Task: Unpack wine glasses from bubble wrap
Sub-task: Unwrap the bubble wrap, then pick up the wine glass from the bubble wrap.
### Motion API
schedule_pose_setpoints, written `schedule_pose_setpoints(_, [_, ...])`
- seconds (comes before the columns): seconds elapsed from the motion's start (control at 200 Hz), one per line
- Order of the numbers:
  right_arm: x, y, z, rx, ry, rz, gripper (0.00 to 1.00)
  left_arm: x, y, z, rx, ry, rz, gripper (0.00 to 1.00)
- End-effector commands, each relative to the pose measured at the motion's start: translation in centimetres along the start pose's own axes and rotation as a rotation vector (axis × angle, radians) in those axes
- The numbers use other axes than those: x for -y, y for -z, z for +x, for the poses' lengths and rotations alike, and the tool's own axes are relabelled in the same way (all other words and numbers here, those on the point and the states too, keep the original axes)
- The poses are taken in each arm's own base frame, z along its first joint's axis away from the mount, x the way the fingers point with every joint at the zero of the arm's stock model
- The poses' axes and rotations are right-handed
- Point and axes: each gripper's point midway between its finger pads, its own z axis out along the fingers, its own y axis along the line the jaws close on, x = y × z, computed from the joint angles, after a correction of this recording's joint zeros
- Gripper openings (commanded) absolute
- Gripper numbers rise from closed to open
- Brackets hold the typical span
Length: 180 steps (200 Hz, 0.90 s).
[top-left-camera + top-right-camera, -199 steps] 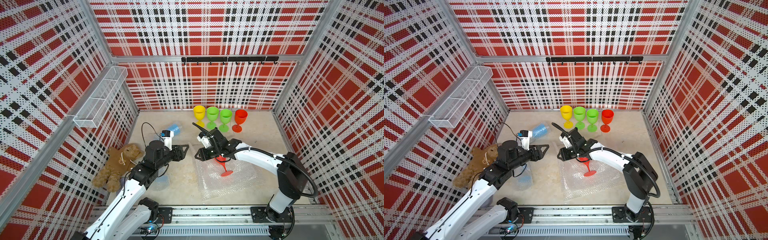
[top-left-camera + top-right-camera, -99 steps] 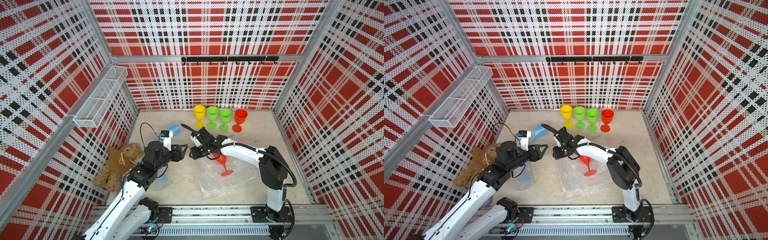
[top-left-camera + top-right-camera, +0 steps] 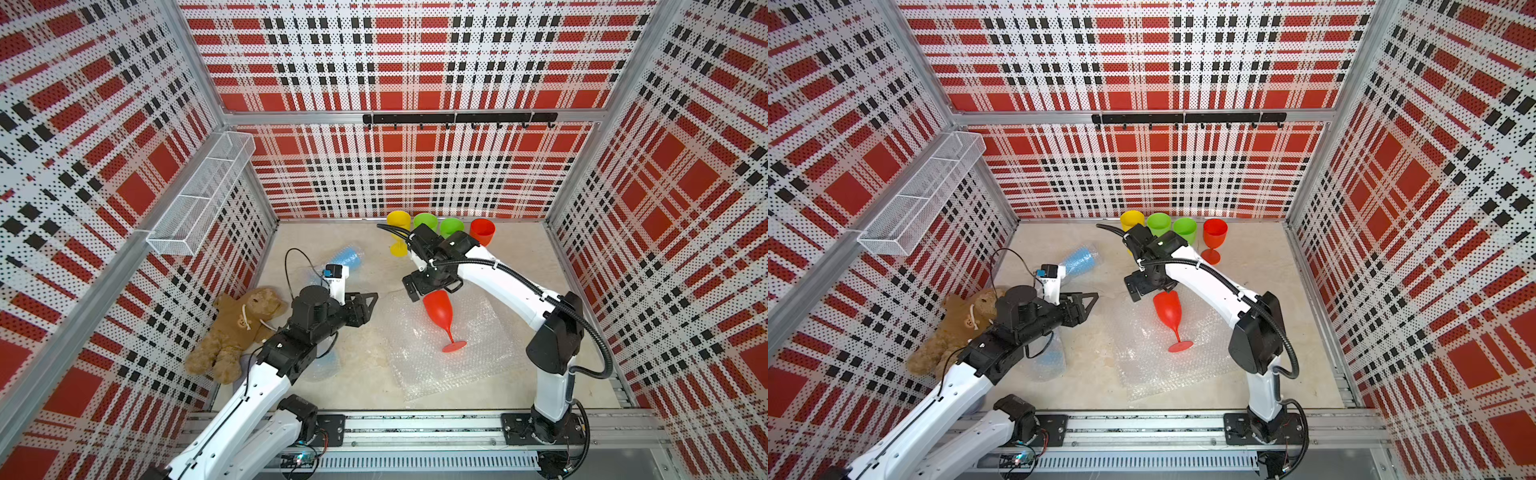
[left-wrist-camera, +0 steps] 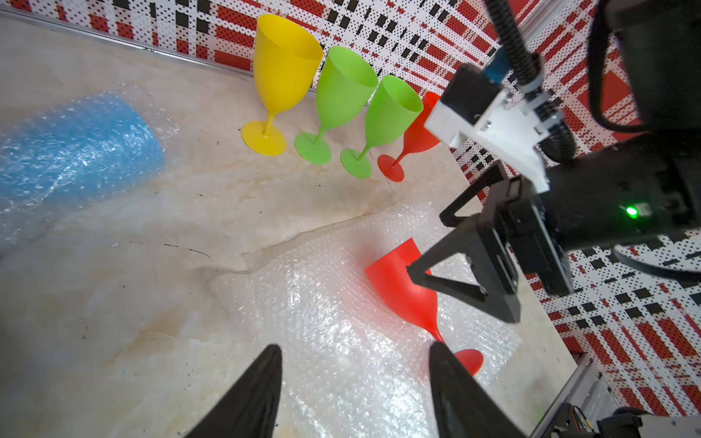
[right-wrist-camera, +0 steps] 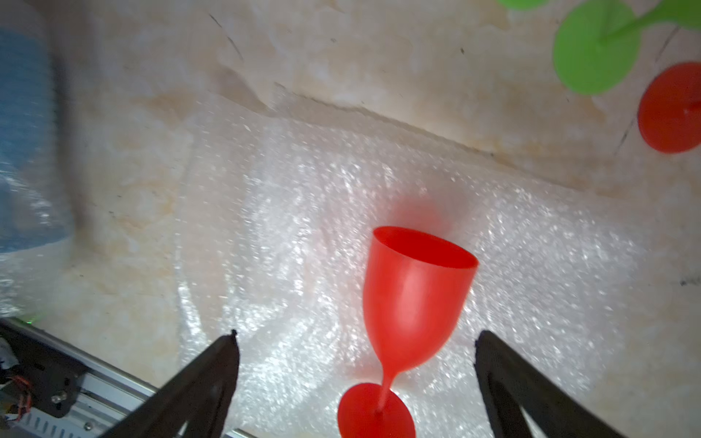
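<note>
Right claw [image 5: 355, 335]: we log it now spread wide, having been much narrower a second ago. Red goblet [image 5: 413, 299]: we find it released, free between the fingers [image 5: 212, 364], touching neither.

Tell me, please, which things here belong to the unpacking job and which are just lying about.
Job: loose red goblet; flat bubble wrap sheet beneath it; far blue wrapped bundle; near blue wrapped bundle; back row's yellow goblet, green goblet beside it, other green goblet, back red goblet.
Lying about: teddy bear; wire basket; hook rail.

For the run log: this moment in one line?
red goblet: foot on bubble wrap | right gripper: open above it | left gripper: open, empty
</note>
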Motion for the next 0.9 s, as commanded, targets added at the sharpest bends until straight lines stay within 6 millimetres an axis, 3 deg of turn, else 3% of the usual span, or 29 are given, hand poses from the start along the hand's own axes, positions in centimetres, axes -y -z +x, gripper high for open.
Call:
schedule_pose_setpoints(0.0, [2.3, -1.4, 2.9, -0.172, 0.001, 0.024, 1.00, 0.7, -0.2, 0.3, 0.002, -0.027, 0.021, 0.63])
schedule_pose_setpoints(0.235, [3.8, -5.6, 4.0, -0.305, -0.049, 0.001, 1.00, 1.4, 0.3, 0.2, 0.017, -0.037, 0.038, 0.63])
schedule_pose_setpoints(0.591, [3.0, -11.2, 4.9, -0.429, -0.075, -0.065, 1.00, 1.6, 0.5, 0.2, 0.025, -0.043, 0.042, 0.64])
schedule_pose_setpoints(0.737, [3.4, -12.2, 5.2, -0.451, -0.075, -0.047, 0.96, 1.5, 0.5, 0.1, 0.028, -0.042, 0.036, 0.63])
schedule_pose_setpoints(0.897, [3.3, -11.3, 4.3, -0.413, -0.078, -0.053, 0.86, 1.3, 0.3, 0.2, 0.021, -0.039, 0.030, 0.63])
